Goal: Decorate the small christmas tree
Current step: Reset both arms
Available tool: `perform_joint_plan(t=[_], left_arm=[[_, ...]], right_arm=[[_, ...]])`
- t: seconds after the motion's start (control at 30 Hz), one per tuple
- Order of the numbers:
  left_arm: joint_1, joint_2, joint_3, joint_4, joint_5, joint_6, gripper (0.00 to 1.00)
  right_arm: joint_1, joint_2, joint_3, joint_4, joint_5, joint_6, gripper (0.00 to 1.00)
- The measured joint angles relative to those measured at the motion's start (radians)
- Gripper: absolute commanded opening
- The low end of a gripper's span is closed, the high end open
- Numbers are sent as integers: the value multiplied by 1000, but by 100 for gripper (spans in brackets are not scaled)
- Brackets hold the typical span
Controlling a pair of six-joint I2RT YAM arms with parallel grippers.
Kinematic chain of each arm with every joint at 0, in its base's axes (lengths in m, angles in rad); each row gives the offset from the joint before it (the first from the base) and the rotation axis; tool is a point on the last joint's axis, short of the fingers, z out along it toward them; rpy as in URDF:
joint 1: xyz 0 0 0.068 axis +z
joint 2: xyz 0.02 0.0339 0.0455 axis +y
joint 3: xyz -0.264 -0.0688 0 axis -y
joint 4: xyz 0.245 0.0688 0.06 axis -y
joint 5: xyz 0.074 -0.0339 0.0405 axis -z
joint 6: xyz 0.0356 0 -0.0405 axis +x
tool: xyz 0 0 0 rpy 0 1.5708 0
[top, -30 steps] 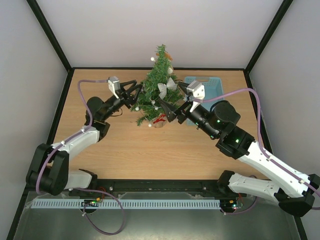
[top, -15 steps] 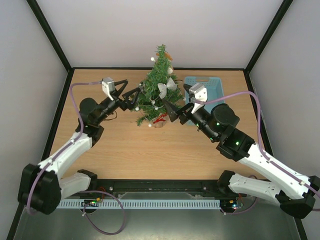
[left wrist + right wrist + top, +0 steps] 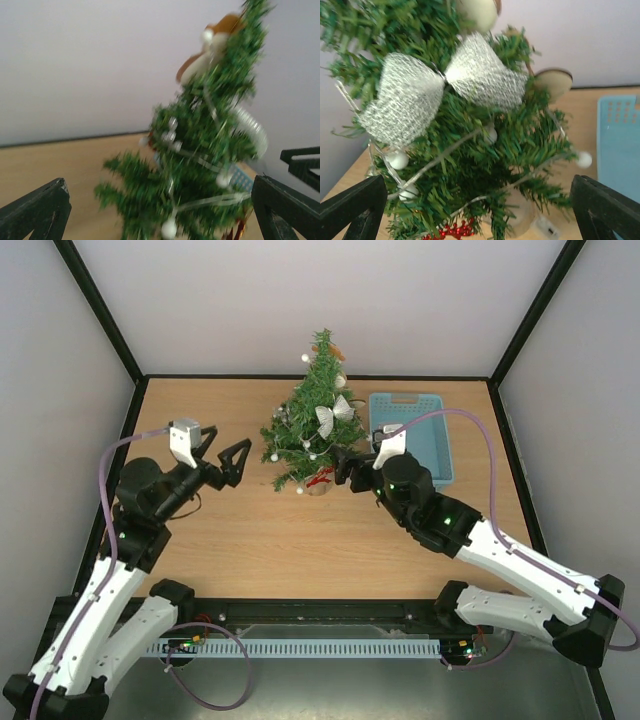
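The small christmas tree stands at the back middle of the table, hung with a silver mesh bow, white beads on a string, a red bead piece low down and a wooden ornament near the top. My left gripper is open and empty, a short way left of the tree and apart from it. In the left wrist view the tree is blurred between the wide fingers. My right gripper is open and empty close to the tree's lower right. The tree fills most of its view.
A light blue plastic basket sits right of the tree, behind the right arm, and shows at the edge of the right wrist view. The enclosure's walls rise close behind the tree. Bare wooden tabletop lies in front.
The left gripper opened and drew back to the left, away from the tree's left branches. The right arm lowered and swung in, with its open gripper staying by the tree's lower right.
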Motion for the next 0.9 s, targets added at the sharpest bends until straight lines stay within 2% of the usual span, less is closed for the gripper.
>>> perform_joint_plan(t=[0.17, 0.27, 0.47, 0.67, 0.9], left_arm=[[0, -106, -39, -225, -43, -13, 100], [0, -146, -82, -290, -42, -33, 100], [0, -137, -151, -316, -1, -100, 99], [0, -131, -151, -302, 43, -144, 100], [0, -103, -79, -319, 32, -135, 100]], right_arm=[[0, 5, -68, -26, 9, 159, 98], [0, 5, -124, -58, 18, 226, 98], [0, -26, -148, -109, 49, 281, 98], [0, -149, -161, -156, 141, 318, 98], [0, -293, -161, -168, 191, 320, 98]])
